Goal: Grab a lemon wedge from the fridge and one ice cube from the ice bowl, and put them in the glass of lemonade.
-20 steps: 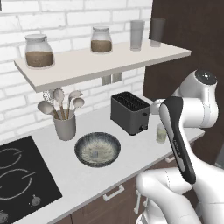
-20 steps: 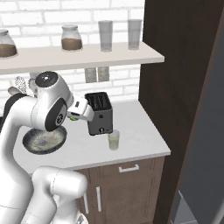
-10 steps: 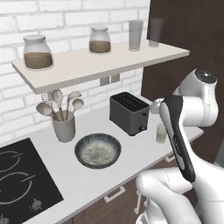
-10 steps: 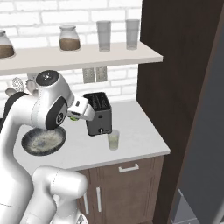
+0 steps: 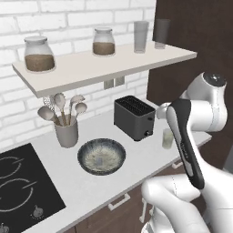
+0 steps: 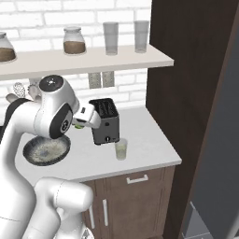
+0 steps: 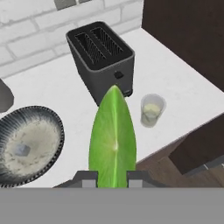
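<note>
- White brick backs the pale counter [image 5: 59,182], with a shelf [image 5: 91,68] of jars and two tall glasses above it and a dark cabinet wall closing off the right end.
- Over the last second I see almost nothing shift: the base views frame the same scene, and my arm holds nearly the same pose above the counter's right half.
- In the hand view, my gripper [image 7: 112,177] is closed tight on the lemon wedge [image 7: 113,140], whose bright green-yellow body stands up between the two finger tips.
- In the right base view, a speck of that green shows at the hand, just left of the black toaster [image 6: 105,120].
- Below and ahead of the wedge, the glass of lemonade [image 7: 152,110] stands upright near the counter's front edge, just beside the toaster's right corner.
- The ice bowl [image 5: 101,156] sits to the left of the toaster, apart from it, with one pale ice cube [image 7: 22,150] resting inside.
- A grey utensil cup [image 5: 66,132] stands behind the bowl.
- My judgement: the fridge half looks done, and the grip has settled, so the wedge is ready to carry over the glass.
- The cube is not yet fetched.
</note>
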